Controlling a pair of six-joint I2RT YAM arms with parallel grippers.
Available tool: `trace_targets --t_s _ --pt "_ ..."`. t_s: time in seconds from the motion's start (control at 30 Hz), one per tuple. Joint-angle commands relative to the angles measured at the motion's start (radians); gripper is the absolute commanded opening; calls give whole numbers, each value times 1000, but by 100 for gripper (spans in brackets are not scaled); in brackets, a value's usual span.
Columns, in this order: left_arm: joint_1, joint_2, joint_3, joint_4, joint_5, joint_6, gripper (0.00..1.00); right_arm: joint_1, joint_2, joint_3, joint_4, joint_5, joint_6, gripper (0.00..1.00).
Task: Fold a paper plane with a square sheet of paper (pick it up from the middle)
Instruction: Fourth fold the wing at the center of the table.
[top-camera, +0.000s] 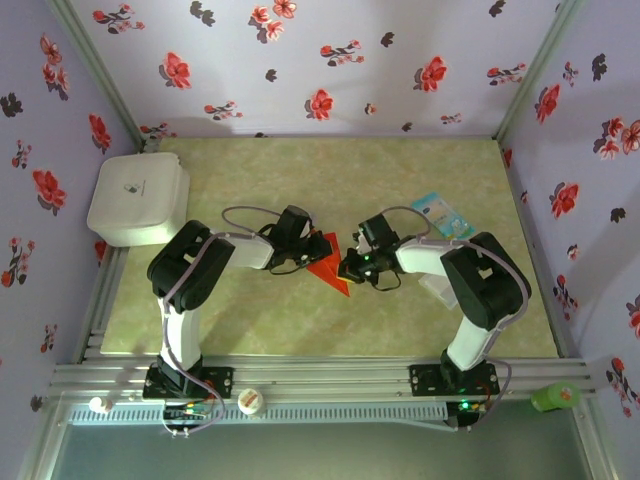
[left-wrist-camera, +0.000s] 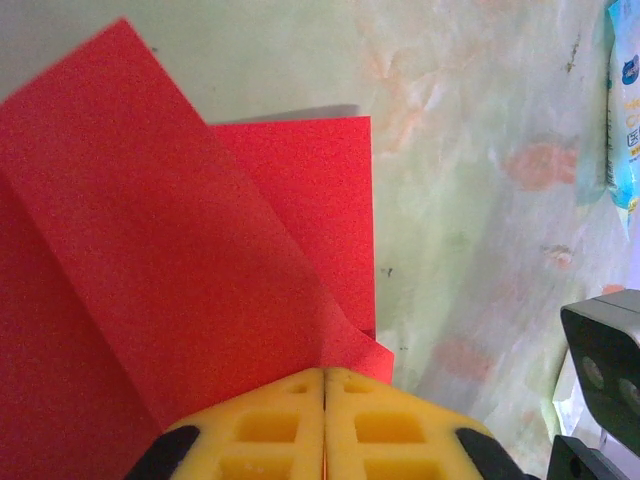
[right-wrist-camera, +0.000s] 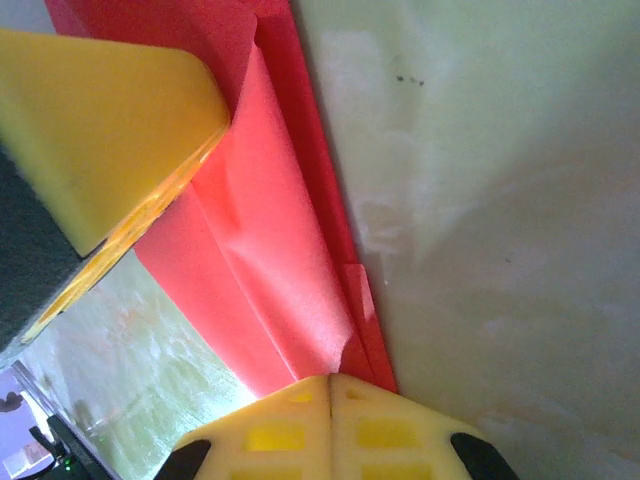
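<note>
Left gripper (left-wrist-camera: 325, 374) and right gripper (right-wrist-camera: 330, 380) both closed, each pinching folded red paper sheet (left-wrist-camera: 150, 260); white box (top-camera: 137, 198) closed, contents hidden

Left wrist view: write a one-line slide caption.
The left gripper, yellow jaws closed, pinches a corner of the partly folded bright red sheet of paper on the mottled green tabletop.

The paper (left-wrist-camera: 150, 250) is plain bright red, the table (top-camera: 300, 180) mottled pale green, the walls (top-camera: 240, 45) lilac with red flowers.
</note>
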Motion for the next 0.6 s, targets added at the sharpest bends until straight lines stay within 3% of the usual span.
trace_targets --t_s 0.0,0.2,0.3,0.57 --pt "10 20 -18 -85 -26 47 11 -7 20 -49 -39 35 -9 4" --pt "8 -87 -7 -96 -15 87 22 -7 21 -64 -54 48 -19 1" --pt "-1 -128 -10 -108 -8 95 23 -8 20 -62 -65 55 -24 0" --pt "-53 -96 -6 -168 11 79 8 -8 13 -57 -67 62 -24 0"
